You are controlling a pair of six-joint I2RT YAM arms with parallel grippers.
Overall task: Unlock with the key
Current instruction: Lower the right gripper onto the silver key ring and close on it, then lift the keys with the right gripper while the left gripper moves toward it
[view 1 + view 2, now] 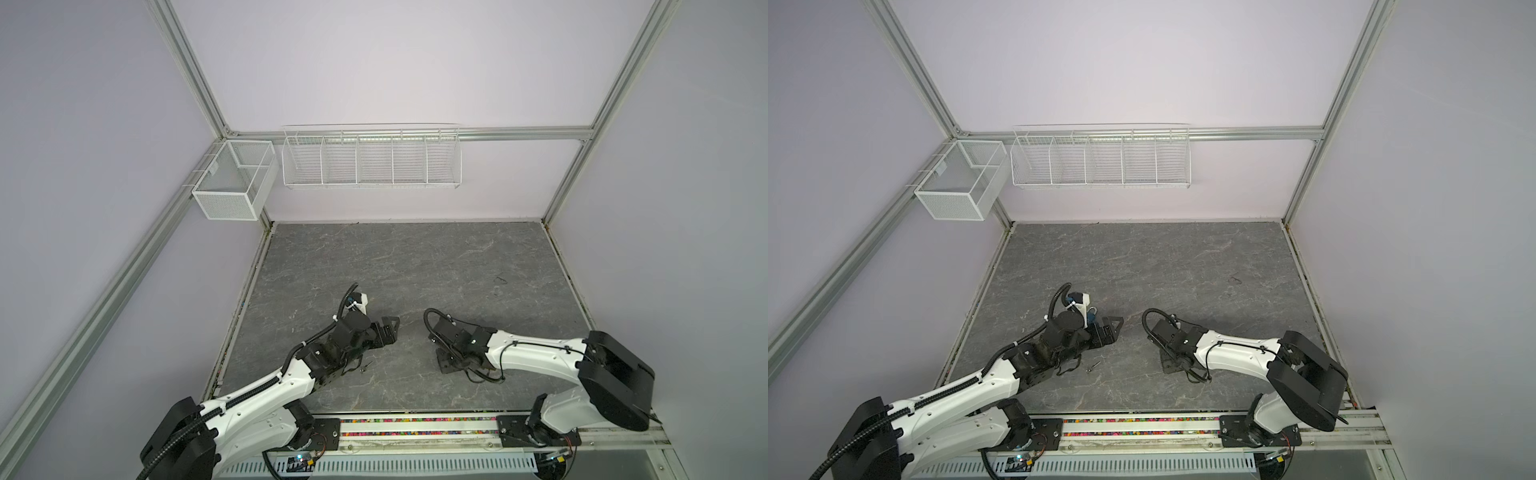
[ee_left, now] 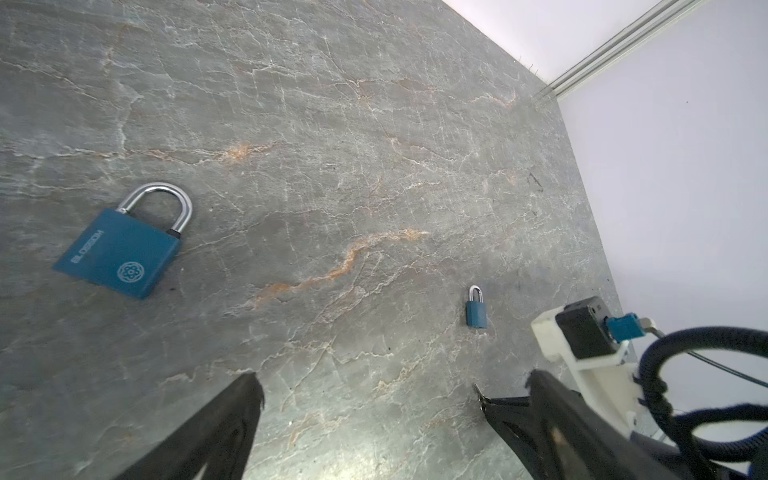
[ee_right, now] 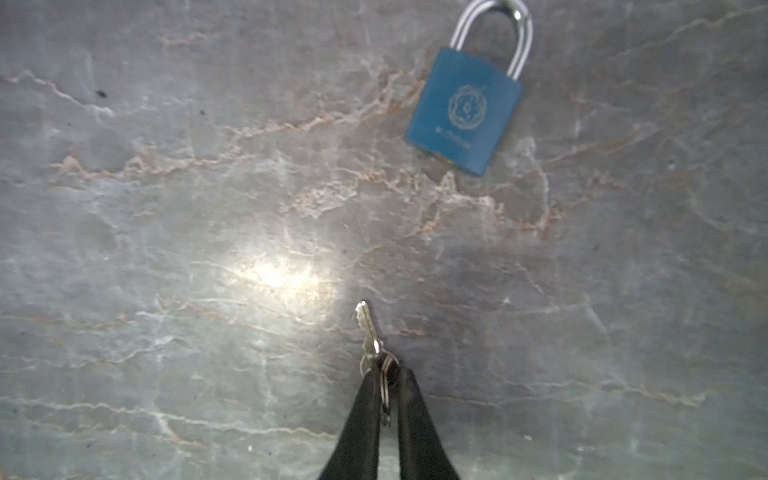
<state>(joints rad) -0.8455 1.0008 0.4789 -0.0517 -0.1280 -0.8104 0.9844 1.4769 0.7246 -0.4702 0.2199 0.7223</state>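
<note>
Right wrist view puts the right gripper [image 3: 388, 372] closest, its two black fingers pressed together on the ring and bow of the key [image 3: 368, 328], whose blade sticks out ahead of the tips. Whether the blade is clear of the worktop [image 1: 415, 266] or resting on it I cannot tell. In both top views this gripper sits toward the near edge, just right of the middle. The pickup looks done, so the step in hand is bringing the key to a lock. Ahead of the blade and off to one side lies a blue padlock [image 3: 465, 110], flat, with its shackle apparently seated and pointing away and its bottom end toward the gripper but skewed. As I judge it, the next move calls for swinging the blade into line with that bottom face. Something must also steady the body, since a loose lock is likely to slide when pushed. Farther from the near edge, left of the middle, the left gripper [image 2: 392, 376] stands spread wide and empty. A second padlock [image 2: 120, 253] lies flat near it, ahead of its fingers. Which lock the key fits is not shown.
</note>
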